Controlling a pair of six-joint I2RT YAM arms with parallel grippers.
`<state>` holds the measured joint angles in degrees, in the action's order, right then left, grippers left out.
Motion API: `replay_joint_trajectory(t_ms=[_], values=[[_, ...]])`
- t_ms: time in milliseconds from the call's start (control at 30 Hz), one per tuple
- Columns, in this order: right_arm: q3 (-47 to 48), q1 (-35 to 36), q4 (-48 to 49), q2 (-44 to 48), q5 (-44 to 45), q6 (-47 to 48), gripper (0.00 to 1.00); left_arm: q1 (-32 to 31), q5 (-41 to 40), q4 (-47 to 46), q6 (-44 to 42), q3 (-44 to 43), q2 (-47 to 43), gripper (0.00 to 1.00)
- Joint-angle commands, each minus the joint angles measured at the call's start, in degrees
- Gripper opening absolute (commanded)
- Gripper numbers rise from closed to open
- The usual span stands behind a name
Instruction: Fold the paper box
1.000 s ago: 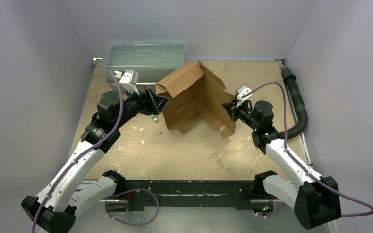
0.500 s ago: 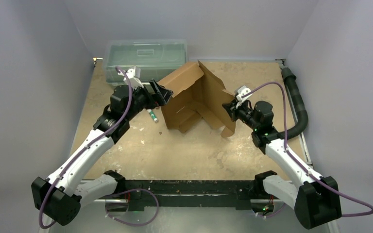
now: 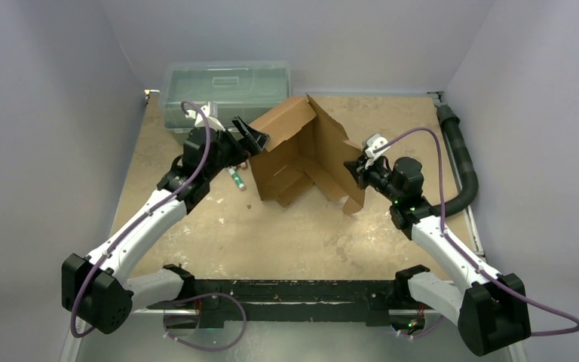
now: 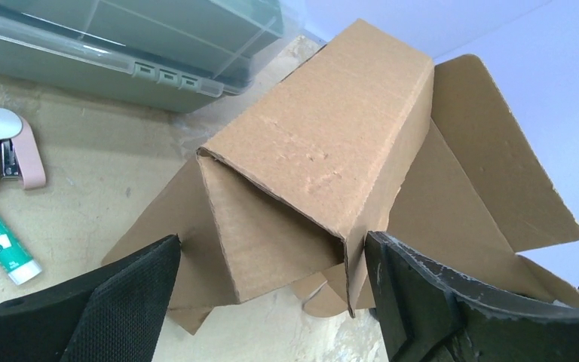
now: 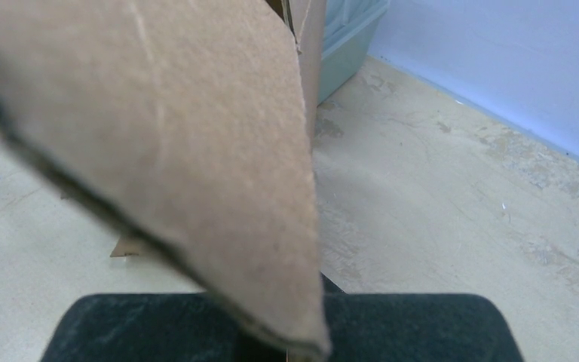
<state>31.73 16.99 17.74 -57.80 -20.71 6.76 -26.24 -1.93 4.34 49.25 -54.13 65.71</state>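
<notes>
the paper box (image 3: 301, 154) stands half-folded mid-table; my right gripper (image 3: 356, 167) is clamped on its right flap; my left gripper (image 3: 252, 138) gapes wide at its left corner; a skewed squeeze could crush that corner or tug the flap free

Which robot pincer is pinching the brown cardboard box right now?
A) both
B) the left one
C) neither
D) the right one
D: the right pincer is shut on a flap of the paper box, while the left pincer has its fingers spread wide open beside the box.
</notes>
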Motion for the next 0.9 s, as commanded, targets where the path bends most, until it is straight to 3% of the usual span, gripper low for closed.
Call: replay_joint_trajectory(t_ms=[0,200,867], values=[[-0.7,0.8,-2.2,-0.8,-1.5,1.3,0.0,0.4,-1.2,-3.4,3.9,-2.3,0.6,0.89],[-0.6,0.8,-2.4,-0.7,-1.5,1.5,0.0,0.4,-0.5,-4.5,2.5,-3.3,2.9,0.72],[0.2,1.1,-3.6,1.6,-9.8,0.9,0.0,0.4,-8.4,2.7,-8.1,-9.6,10.1,0.38]])
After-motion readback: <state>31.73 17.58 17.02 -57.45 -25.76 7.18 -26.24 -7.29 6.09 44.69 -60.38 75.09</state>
